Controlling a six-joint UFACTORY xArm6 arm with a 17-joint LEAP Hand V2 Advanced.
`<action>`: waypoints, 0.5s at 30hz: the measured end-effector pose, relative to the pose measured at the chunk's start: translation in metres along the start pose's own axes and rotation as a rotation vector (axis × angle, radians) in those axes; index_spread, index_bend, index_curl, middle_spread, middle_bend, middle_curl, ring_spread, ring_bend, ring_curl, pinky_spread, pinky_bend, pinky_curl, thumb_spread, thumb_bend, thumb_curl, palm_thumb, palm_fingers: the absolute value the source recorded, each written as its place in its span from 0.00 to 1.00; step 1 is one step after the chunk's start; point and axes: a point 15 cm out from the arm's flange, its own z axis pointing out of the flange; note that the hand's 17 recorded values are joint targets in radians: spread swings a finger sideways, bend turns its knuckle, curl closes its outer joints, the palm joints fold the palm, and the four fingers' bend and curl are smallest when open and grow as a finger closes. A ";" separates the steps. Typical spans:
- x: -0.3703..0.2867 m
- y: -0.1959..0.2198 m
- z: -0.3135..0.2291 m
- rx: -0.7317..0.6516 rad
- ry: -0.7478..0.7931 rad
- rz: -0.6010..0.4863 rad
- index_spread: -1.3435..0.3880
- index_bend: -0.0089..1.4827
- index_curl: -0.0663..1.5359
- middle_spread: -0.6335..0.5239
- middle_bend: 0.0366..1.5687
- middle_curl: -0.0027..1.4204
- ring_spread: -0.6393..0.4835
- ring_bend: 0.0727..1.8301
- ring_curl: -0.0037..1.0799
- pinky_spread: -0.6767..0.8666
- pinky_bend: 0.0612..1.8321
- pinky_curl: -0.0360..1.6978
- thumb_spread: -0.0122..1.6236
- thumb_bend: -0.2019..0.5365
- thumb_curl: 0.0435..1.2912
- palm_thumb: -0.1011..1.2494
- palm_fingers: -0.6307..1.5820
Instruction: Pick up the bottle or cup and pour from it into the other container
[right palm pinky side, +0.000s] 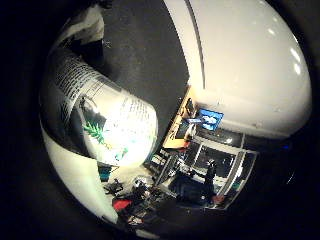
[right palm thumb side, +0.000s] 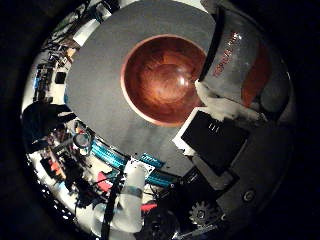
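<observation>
A silver can (right palm pinky side: 100, 115) with fine print and a green leaf picture fills much of the little finger side view, close against the palm. The same can (right palm thumb side: 235, 55), with red lettering, shows in the thumb side view, held above the table beside the rim of a round wooden bowl (right palm thumb side: 162, 80). The bowl stands on the grey table and looks empty inside. My right hand (right palm thumb side: 215, 135) has white and black finger parts (right palm thumb side: 217, 105) wrapped against the can's side. The can's mouth is hidden.
The bowl rests on a round grey table top (right palm thumb side: 95, 85), whose edge curves close past it. Beyond the edge lie blue crates (right palm thumb side: 107, 152) and room clutter. A lit screen (right palm pinky side: 210, 120) hangs far off in the room.
</observation>
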 end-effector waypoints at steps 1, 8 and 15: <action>0.000 0.000 0.000 0.000 -0.001 0.001 0.65 0.78 0.57 0.44 0.88 0.56 0.35 0.70 0.81 0.28 0.66 0.59 0.18 0.24 0.72 0.79 0.79; -0.001 -0.002 0.003 -0.006 -0.002 0.010 0.65 0.78 0.57 0.44 0.88 0.56 0.35 0.70 0.81 0.28 0.66 0.59 0.19 0.24 0.72 0.79 0.79; -0.002 -0.003 0.005 -0.011 -0.003 0.009 0.65 0.78 0.57 0.44 0.88 0.56 0.35 0.70 0.81 0.28 0.66 0.59 0.19 0.24 0.72 0.79 0.79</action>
